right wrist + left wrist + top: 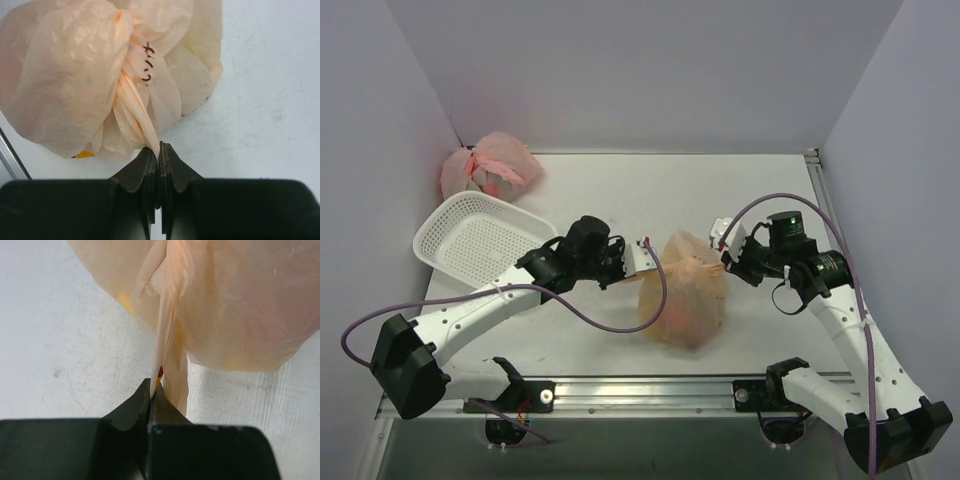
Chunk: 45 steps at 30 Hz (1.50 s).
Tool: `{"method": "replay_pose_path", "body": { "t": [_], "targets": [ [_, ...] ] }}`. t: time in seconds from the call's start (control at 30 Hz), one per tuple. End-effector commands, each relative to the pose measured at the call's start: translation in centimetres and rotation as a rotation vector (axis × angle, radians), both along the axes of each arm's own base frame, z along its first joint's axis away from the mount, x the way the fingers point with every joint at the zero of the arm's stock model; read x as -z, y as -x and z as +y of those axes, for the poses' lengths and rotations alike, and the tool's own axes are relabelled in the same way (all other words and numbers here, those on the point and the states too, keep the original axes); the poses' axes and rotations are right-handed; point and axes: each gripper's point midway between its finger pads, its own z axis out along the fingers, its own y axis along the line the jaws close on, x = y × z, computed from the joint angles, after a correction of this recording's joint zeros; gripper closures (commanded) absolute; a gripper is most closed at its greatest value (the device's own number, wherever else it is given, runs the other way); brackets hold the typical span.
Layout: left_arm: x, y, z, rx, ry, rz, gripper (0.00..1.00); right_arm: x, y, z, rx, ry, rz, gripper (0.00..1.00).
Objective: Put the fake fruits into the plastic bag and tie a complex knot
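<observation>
**Both grippers pinch the plastic bag's twisted tails, set for knotting.**

On the table (740, 190), the bulging plastic bag (685, 290) sits just toward 6 o'clock of centre, with the white mesh basket (470, 235) at 9 o'clock and a pink tied bag (490, 165) at 10 o'clock. The left gripper (152, 387), at the bag's 10 o'clock, is clenched on the left tail (162, 335). The right gripper (159, 149), at its 2 o'clock, is clamped on the right tail (135, 110). The fake fruits can be faintly made out through the film, as reddish-orange and yellow shapes. For a sound knot, hold both tails taut, cross them low at the neck, and pull gently, since thin film may tear or slip.
</observation>
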Motion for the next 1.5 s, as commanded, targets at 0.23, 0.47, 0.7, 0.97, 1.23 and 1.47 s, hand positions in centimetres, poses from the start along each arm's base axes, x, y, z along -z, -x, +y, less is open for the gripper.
{"method": "replay_pose_path", "body": {
  "t": [0.23,0.47,0.7,0.97,1.23,1.47],
  "targets": [
    [3.5,-1.2,8.1,-0.308,-0.138,0.051,1.00,3.1,-0.7,-8.0,0.464,-0.039,0.130,1.00],
    [5.1,-3.2,11.0,-0.467,-0.198,0.025,1.00,5.4,-1.1,-11.4,0.681,-0.076,0.176,1.00],
    [7.9,-4.2,13.3,-0.533,-0.279,0.077,1.00,8.4,-0.3,-14.6,0.800,-0.043,0.218,1.00],
    [10.5,-4.1,14.2,-0.527,-0.346,0.108,1.00,10.8,-0.1,-16.8,0.852,-0.022,0.254,1.00],
    [10.7,-5.1,13.7,-0.529,-0.327,0.129,1.00,10.8,-1.2,-16.9,0.868,-0.071,0.276,1.00],
    [1.1,-10.2,9.9,-0.555,-0.080,0.073,1.00,3.6,-6.9,-13.4,0.804,-0.186,0.166,1.00]
  ]
}}
